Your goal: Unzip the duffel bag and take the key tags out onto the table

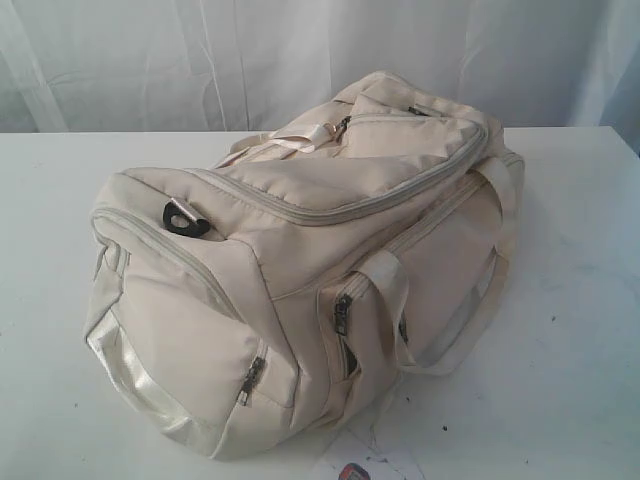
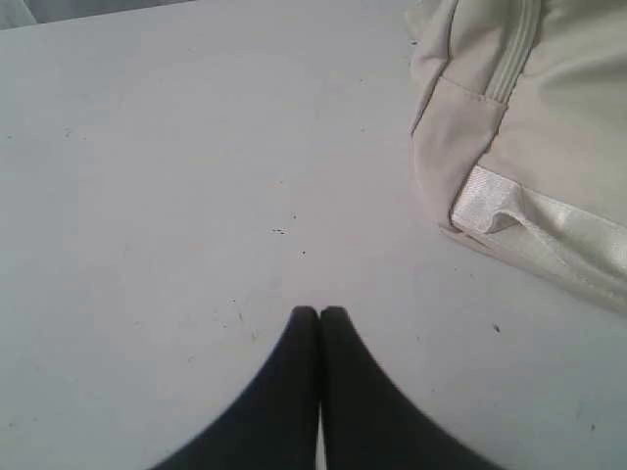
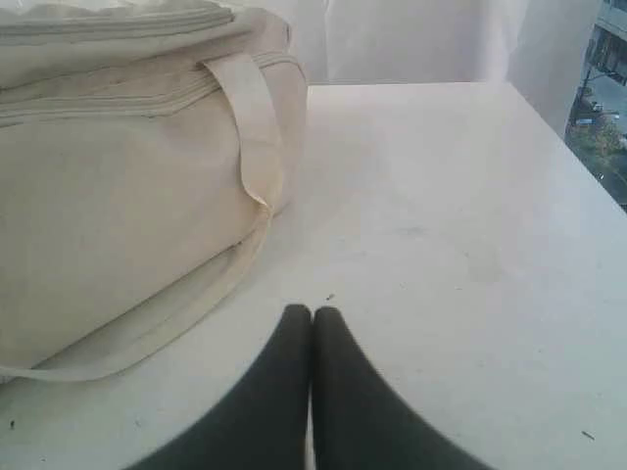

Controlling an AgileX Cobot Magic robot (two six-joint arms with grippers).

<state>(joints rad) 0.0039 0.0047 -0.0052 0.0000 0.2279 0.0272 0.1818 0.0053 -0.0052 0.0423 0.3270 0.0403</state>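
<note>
White curtain (image 1: 200, 60) hangs behind my table (image 1: 590, 330), with vertical folds, and spans the whole back of the exterior view. Daylight comes through it, soft and even. A darker bluish strip (image 1: 632, 90) sits at the far right edge. The table is plain white and matte with a few dark specks, and the shadows on it are soft. In my right wrist view the curtain backs the table's far edge. Beside the curtain's end a window gap (image 3: 605, 108) shows outdoors: green trees (image 3: 600, 147), a bit of street, daylight. My left wrist view catches only a greyish sliver of curtain beyond the table edge.
</note>
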